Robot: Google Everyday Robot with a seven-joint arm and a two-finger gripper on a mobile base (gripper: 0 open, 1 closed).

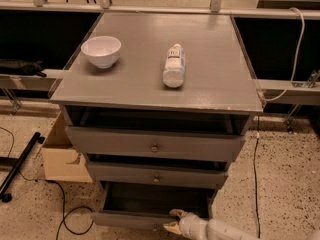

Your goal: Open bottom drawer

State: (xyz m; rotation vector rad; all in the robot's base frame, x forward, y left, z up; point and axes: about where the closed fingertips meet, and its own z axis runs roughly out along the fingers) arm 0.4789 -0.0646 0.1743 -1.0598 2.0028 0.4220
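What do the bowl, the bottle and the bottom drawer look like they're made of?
Bowl: glossy white, probably ceramic or plastic. Bottle: translucent with a label, likely plastic. Bottom drawer: flat matte grey, maybe painted wood or metal. The hand sits at its front edge.

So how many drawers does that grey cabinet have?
3, stacked: the top drawer under the tabletop, the middle drawer below it, and the bottom drawer lowest, pulled out, with the gripper at its front edge. None look hidden.

Grey cabinet top: white bowl, sideways bottle; claw at bottom drawer.
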